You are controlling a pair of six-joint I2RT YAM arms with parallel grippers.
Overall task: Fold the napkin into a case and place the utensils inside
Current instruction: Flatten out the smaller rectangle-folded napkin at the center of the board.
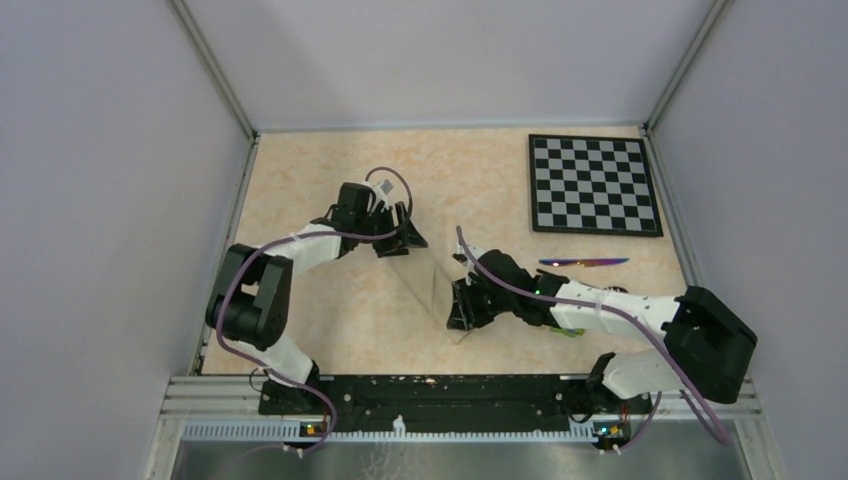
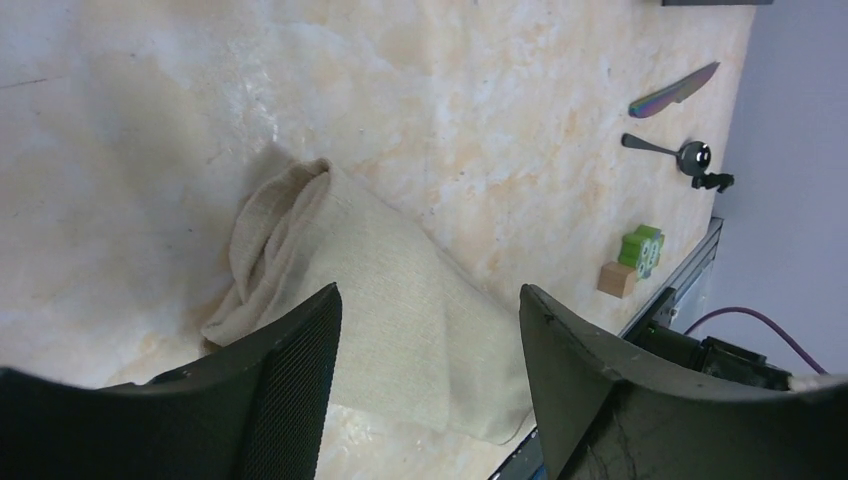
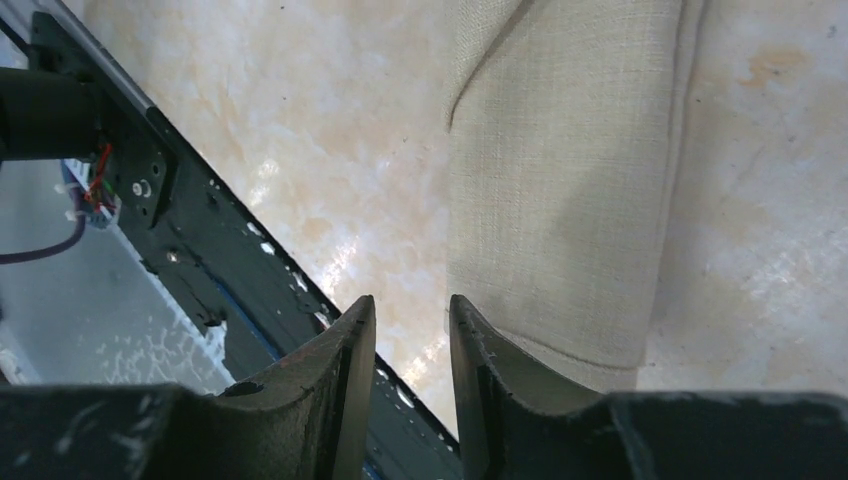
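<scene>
The napkin [image 1: 425,287] lies folded into a narrow beige strip running diagonally between my two grippers. In the left wrist view the napkin [image 2: 380,290] is bunched at its far end and flat under the jaws. My left gripper [image 2: 428,292] is wide open and empty, hovering over the strip's far end [image 1: 400,238]. My right gripper [image 3: 412,302] stands at the strip's near end [image 1: 466,305], its jaws a narrow gap apart with only table between them; the napkin [image 3: 570,180] lies just beside its right finger. A purple-blue knife [image 2: 675,90] and a dark spoon [image 2: 665,150] lie on the table; the knife [image 1: 585,262] is behind my right arm.
A chessboard [image 1: 594,184] lies at the back right. A tiny black knob [image 2: 712,182], a green dotted block [image 2: 643,250] and a small wooden block [image 2: 617,280] sit near the utensils. The black front rail [image 3: 200,260] runs close to the napkin's near end.
</scene>
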